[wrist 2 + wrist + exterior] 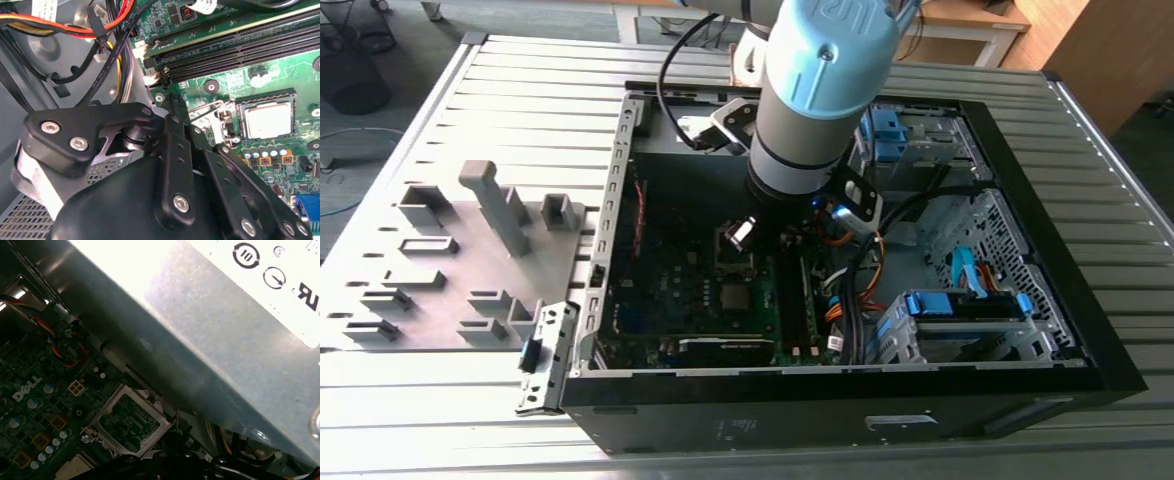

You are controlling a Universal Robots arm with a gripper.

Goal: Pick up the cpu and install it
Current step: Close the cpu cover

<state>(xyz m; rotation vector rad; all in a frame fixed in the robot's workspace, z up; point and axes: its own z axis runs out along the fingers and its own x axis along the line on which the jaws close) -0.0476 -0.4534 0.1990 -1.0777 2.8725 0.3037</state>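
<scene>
- You have one robot arm (821, 90), coming into the exterior view from twelve o'clock.
- You have one open computer case (854, 400) on one slatted table (1121, 210).
- You have one grey tray (520, 272), at nine o'clock from the case; its raised blocks run together too much for a sure count.
- You have one green circuit board (220, 100) inside the case.
- You have one processor chip (268, 120), lying in its socket in the second wrist view.
- You have one hinged metal frame (131, 421) in the first wrist view.
- You have one bundle of coloured wires (62, 342) there too.
- You have two blue brackets (887, 130): this one at one o'clock inside the case, the second bracket (967, 305) at four o'clock.
</scene>
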